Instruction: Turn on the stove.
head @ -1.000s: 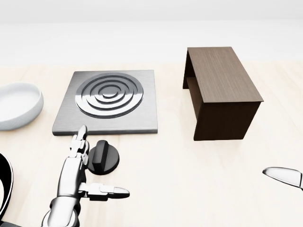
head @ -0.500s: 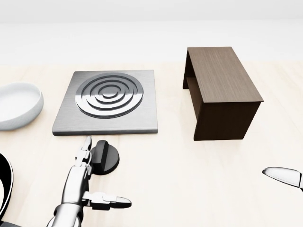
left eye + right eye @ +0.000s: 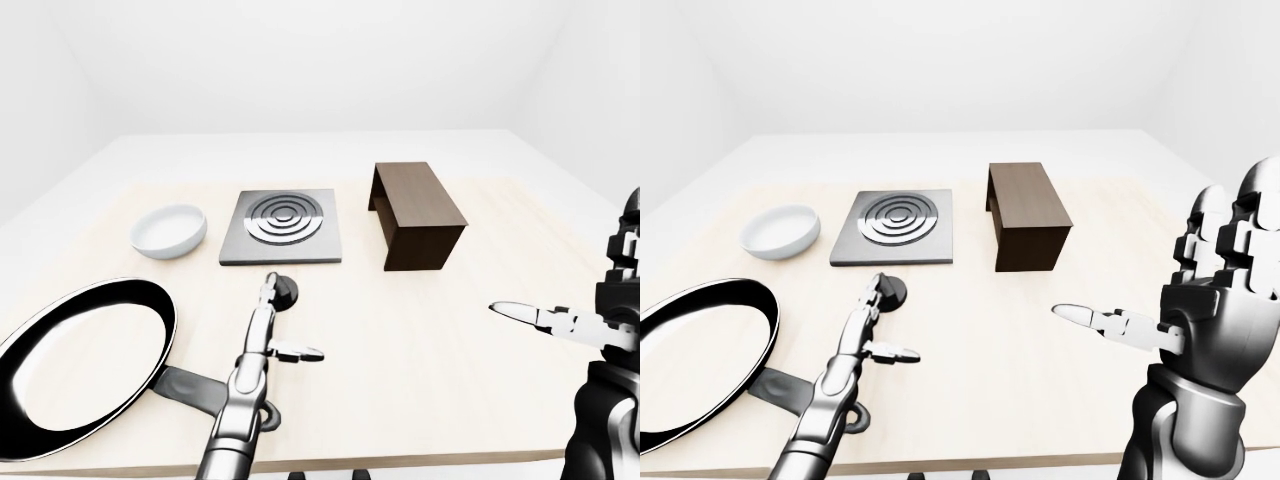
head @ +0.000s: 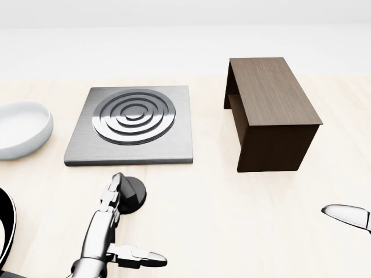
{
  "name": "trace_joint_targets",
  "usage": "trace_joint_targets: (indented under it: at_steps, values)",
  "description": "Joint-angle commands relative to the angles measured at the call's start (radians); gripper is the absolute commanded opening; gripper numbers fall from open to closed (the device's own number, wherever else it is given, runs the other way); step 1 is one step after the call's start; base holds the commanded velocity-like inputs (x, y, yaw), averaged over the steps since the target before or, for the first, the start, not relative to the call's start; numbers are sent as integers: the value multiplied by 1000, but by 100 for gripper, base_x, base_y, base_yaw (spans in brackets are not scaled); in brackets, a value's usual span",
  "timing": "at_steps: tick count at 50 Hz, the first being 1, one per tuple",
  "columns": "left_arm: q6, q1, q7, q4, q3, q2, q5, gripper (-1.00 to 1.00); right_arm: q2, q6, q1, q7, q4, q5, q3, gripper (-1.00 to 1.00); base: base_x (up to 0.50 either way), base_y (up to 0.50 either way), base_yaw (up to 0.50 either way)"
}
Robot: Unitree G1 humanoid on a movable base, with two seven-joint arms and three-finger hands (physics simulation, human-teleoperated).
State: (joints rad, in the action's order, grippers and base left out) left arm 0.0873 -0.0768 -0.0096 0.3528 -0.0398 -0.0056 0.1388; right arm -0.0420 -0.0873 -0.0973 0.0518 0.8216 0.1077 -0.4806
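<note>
The stove (image 4: 132, 124) is a silver square plate with concentric rings, left of centre in the head view. Its black round knob (image 4: 134, 194) lies on the table just below the plate. My left hand (image 4: 130, 223) is open. Its straight fingertips (image 4: 115, 184) lie over the knob's left part, and the thumb points right, apart from the knob. My right hand (image 3: 1200, 300) is open at the right edge, palm down, far from the stove. Only its thumb tip (image 4: 348, 215) shows in the head view.
A white bowl (image 4: 20, 128) sits left of the stove. A dark wooden box-shaped stand (image 4: 272, 116) is to its right. A black frying pan (image 3: 80, 365) lies at the lower left, its handle by my left forearm.
My left hand has drawn back toward the bottom of the view and shifted right. Its fingertips have moved from beside the knob onto the knob's left side. The right hand has not moved.
</note>
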Motion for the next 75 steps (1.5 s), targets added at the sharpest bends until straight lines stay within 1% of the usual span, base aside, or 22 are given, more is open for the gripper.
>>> trace_joint_targets:
  at_steps: [1, 8, 14, 19, 22, 23, 27, 29, 30, 36, 42, 43, 46, 47, 50, 51, 59, 61, 64, 66, 71, 75]
  values:
    - [0, 30, -24, -50, -24, -10, 10, 100, -2, 0, 2, -1, 0, 0, 0, 100, 0, 0, 0]
    - [0, 55, -35, -110, -39, -15, 14, 100, -3, 0, 3, -3, -4, 0, 1, 100, 0, 0, 0]
    - [0, 29, -32, -91, -48, -22, 24, 100, -2, 0, 2, -3, -5, 1, 2, 100, 0, 0, 0]
    - [-18, 11, -35, -101, -51, -26, 24, 100, 1, 0, -2, -1, -10, -1, 5, 100, 0, 0, 0]
    - [-7, -1, -34, -75, -52, -29, 26, 100, 2, 0, -3, -1, -11, -1, 5, 100, 0, 0, 0]
    - [0, -18, -33, -46, -50, -30, 25, 100, 2, 0, -3, -1, -8, 0, 4, 100, 0, 0, 0]
    - [-2, -67, -35, 5, -40, -32, 19, 100, 3, 0, -5, 1, -11, 0, 4, 100, 0, 0, 0]
    - [-16, -112, -39, 41, -30, -34, 8, 100, 3, 0, -4, 0, -4, 2, 3, 100, 0, 0, 0]
    - [-16, -114, -39, 44, -29, -34, 8, 100, 3, 0, -4, 0, -4, 2, 3, 100, 0, 0, 0]
    - [0, -224, -32, 173, -6, -31, -5, 100, 3, 0, -3, 0, -6, -1, 6, 100, 0, 0, 0]
    - [-3, -269, -27, 199, 2, -28, -8, 100, 3, 0, -3, -1, -7, -2, 9, 100, 0, 0, 0]
    - [-28, -256, -32, 156, -2, -30, -10, 100, 3, 0, -2, -1, -9, -3, 10, 100, 0, 0, 0]
    - [-73, -223, -46, 61, -12, -34, -14, 100, 3, 0, -3, 0, -12, -4, 11, 100, 0, 0, 0]
    - [-107, -193, -57, -13, -22, -38, -17, 100, 4, 0, -5, 1, -12, -3, 11, 100, 0, 0, 0]
    - [-159, -146, -71, -130, -37, -42, -21, 100, 3, 0, -3, 0, -11, -3, 10, 100, 0, 0, 0]
    - [-175, -119, -82, -210, -46, -44, -25, 100, 3, 0, -4, 0, -12, -3, 11, 100, 0, 0, 0]
    - [-175, 18, -117, -759, -112, -39, -60, 100, 4, 0, -4, 1, -11, -4, 13, 100, 0, 0, 0]
    - [-175, 26, -116, -811, -117, -35, -69, 100, 4, 0, -5, 1, -10, -3, 12, 100, 0, 0, 0]
    - [-175, 62, -112, -1010, -145, -24, -74, 100, 4, 0, -4, 2, -8, -2, 11, 100, 0, 0, 0]
    - [-175, 71, -108, -1089, -152, -17, -82, 100, 4, 0, -4, 2, -3, 0, 10, 100, 0, 0, 0]
    - [-175, 109, -88, -1143, -154, 3, -73, 100, 3, 0, -3, 1, -2, -1, 11, 100, 0, 0, 0]
    - [-175, 98, -72, -1087, -119, -1, -83, 100, 3, 0, -3, 2, -2, 0, 11, 100, 0, 0, 0]
